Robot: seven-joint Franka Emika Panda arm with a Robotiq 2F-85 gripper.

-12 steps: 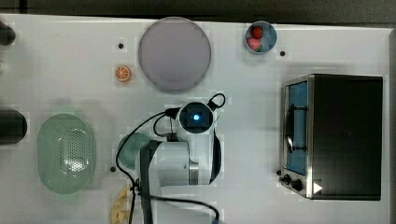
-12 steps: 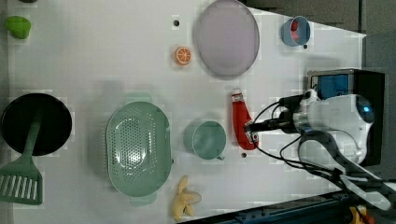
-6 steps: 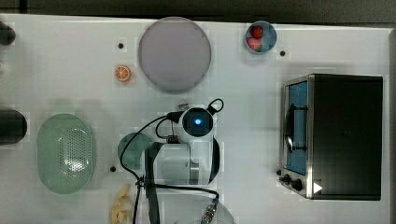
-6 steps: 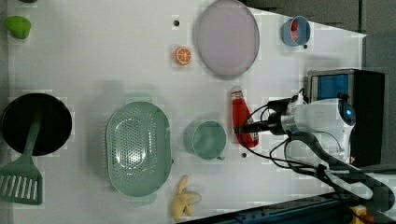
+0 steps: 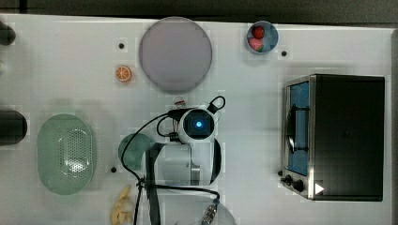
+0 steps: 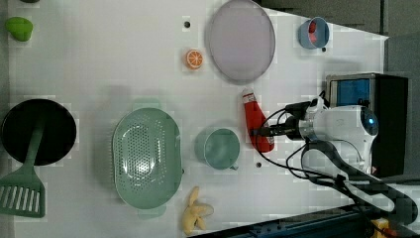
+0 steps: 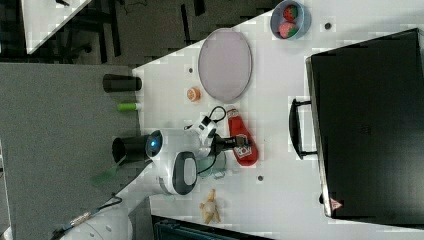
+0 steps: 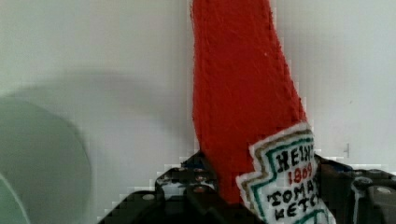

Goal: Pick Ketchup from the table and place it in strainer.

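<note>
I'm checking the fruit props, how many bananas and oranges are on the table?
2: a banana at the table edge just past the strainer and cup, and an orange slice beside the grey plate. The arm may hide others.

Bare table between green cup point(image 6: 217, 148) and strainer point(image 6: 146, 157); cup perhaps nearest obstacle beside Ketchup point(image 6: 254, 124).

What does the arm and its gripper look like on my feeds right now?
The arm has glossy white rounded shells with dark grey joint sections. A round blue light glows on the wrist. Black cables loop alongside it. The gripper is black, with small screws showing on its body in the wrist view.
</note>
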